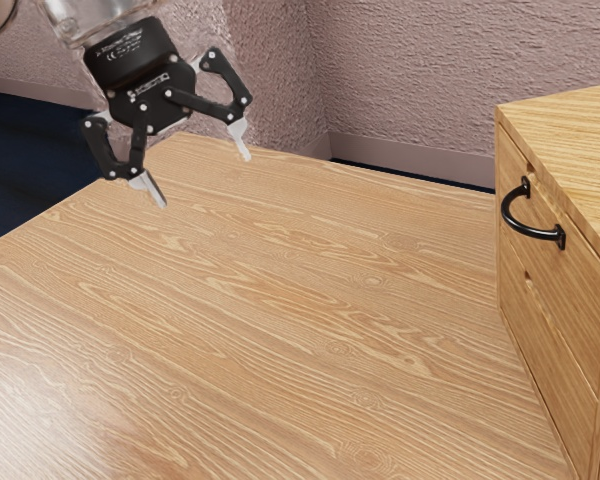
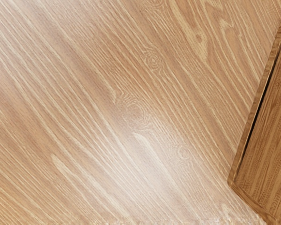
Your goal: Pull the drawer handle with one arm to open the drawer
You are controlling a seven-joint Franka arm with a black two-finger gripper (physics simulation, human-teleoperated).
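Here, in the exterior view, the gripper (image 1: pixel 195 168) hangs at about ten o'clock, above the far corner of the wooden table (image 1: pixel 280 330). Its two fingers (image 1: pixel 148 188) stand wide apart, tips angled down toward the tabletop, with nothing between them.

At about three o'clock stands a wooden cabinet (image 1: pixel 570 130), set on the table at the exterior view's right. The upper drawer (image 1: pixel 575 285) sits in its front, and that front lies level with the panel below it. The drawer handle (image 1: pixel 525 229) is a black bow fixed about midway along the drawer front. Its long axis runs along the face of the drawer, from roughly eleven o'clock to five o'clock as drawn, and the bow bulges out toward the exterior view's left, toward the open tabletop. Handle and gripper are well apart, with a broad stretch of bare wood between them. A rough pinkish wall (image 1: pixel 420 70) stands behind the table, at twelve o'clock.

In the wrist view, the table (image 2: pixel 122 112) lies under the hand, its grain running in long slanted streaks. A corner of the cabinet (image 2: pixel 271 154) shows beside that bare wood, with a thin dark line running along one of its edges.
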